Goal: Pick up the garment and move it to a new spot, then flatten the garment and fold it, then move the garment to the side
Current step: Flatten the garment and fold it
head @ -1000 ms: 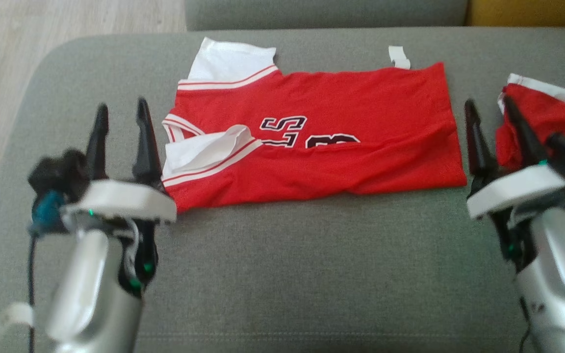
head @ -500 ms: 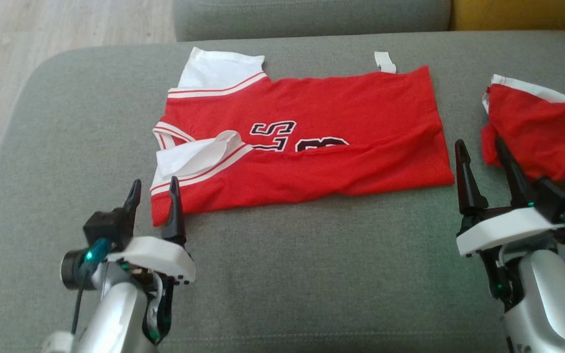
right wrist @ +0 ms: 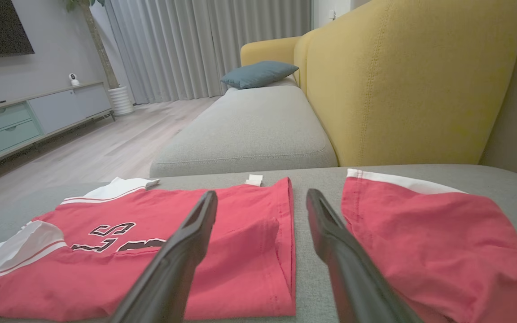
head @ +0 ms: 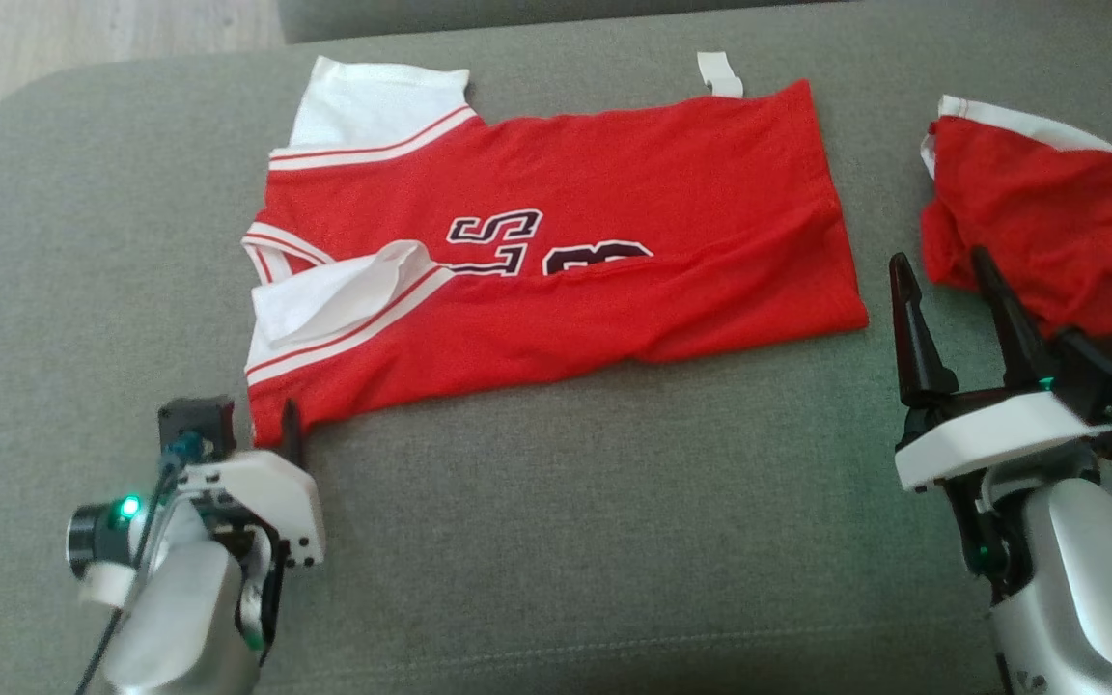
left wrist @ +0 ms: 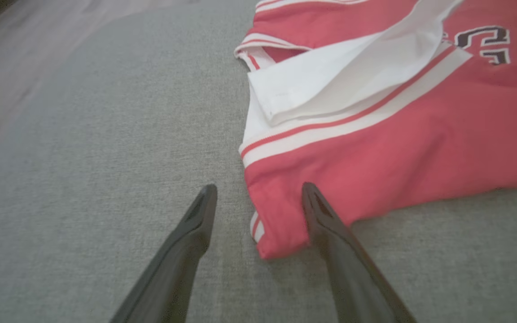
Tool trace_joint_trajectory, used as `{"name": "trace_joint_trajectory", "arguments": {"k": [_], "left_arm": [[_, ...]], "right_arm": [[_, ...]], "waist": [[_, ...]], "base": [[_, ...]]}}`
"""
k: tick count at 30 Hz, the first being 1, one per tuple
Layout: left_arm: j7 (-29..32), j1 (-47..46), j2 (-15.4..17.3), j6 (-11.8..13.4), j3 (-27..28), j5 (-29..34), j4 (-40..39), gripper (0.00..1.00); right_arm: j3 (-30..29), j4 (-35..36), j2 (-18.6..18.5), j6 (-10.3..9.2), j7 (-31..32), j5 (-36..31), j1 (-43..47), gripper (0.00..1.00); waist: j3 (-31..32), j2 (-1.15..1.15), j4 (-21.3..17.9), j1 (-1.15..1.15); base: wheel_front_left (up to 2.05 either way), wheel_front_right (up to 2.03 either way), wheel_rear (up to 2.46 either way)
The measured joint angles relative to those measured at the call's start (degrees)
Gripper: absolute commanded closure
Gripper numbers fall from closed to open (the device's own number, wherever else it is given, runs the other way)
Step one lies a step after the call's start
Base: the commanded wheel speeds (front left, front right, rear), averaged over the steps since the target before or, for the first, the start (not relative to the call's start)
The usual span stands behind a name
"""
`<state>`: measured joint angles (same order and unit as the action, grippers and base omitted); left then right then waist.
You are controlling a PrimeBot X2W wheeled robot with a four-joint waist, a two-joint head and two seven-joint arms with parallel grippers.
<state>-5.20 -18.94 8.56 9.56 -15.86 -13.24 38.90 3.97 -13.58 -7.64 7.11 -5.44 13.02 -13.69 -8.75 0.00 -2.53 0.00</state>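
Soft even daylight, mild blur, faint shadows

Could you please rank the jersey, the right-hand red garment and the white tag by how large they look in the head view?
1. jersey, clearly largest
2. right-hand garment
3. tag, far smallest

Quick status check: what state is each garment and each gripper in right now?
red jersey: folded in half lengthwise, lying flat on the sofa seat
second red garment: loosely bunched, apart from the jersey
left gripper: open, at the jersey's near corner, holding nothing
right gripper: open, empty, pointing at the gap between the garments
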Motion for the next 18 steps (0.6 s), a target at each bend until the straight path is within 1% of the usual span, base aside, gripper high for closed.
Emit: {"name": "trace_joint_trajectory", "arguments": {"k": [5, 9, 10, 11, 12, 14, 18], "left_arm": [[1.6, -3.2, 0.5, -1.7, -0.4, 0.0, 4.0, 0.00], [3.7, -5.7, 0.9, -3.7, -1.5, 0.0, 6.4, 0.00], [4.1, -6.4, 1.1, -4.1, -1.7, 0.0, 6.8, 0.55], [4.1, -6.9, 1.1, -4.2, -1.8, 0.0, 7.2, 1.00], [3.7, -7.4, 1.1, -4.5, -1.9, 0.0, 7.4, 1.00], [1.8, -7.6, 0.7, -4.5, -2.0, 0.0, 7.5, 1.00], [-3.5, -7.5, 0.5, -3.4, -2.0, 0.0, 7.1, 1.00]], "right_arm": [[-0.3, 1.0, 0.0, 0.00, 0.5, -0.2, -0.1, 0.00], [-1.2, 1.3, 0.1, 0.00, 1.1, -1.0, -0.3, 0.00], [-1.6, 1.4, 0.2, 0.00, 1.5, -1.3, -0.4, 0.00], [-2.3, 1.4, 0.4, 0.00, 1.7, -1.6, -0.5, 0.00], [-3.0, 1.3, 0.6, 0.00, 2.0, -2.0, -0.7, 0.00], [-4.5, 0.9, 1.3, 0.00, 3.0, -2.8, -1.0, 0.00], [-6.8, -0.9, 2.5, 0.00, 5.3, -3.5, -1.0, 0.00]], "waist": [[-1.5, 0.00, -0.8, 0.00], [-2.5, 0.00, -1.2, 0.00], [-2.6, 0.00, -1.3, 0.00], [-2.7, 0.00, -1.3, 0.00], [-2.8, 0.00, -1.2, 0.00], [-3.0, 0.00, -1.0, 0.00], [-2.8, 0.00, 0.0, 0.00]], "base": [[0.00, 0.00, 0.00], [0.00, 0.00, 0.00], [0.00, 0.00, 0.00], [0.00, 0.00, 0.00], [0.00, 0.00, 0.00], [0.00, 0.00, 0.00], [0.00, 0.00, 0.00]]}}
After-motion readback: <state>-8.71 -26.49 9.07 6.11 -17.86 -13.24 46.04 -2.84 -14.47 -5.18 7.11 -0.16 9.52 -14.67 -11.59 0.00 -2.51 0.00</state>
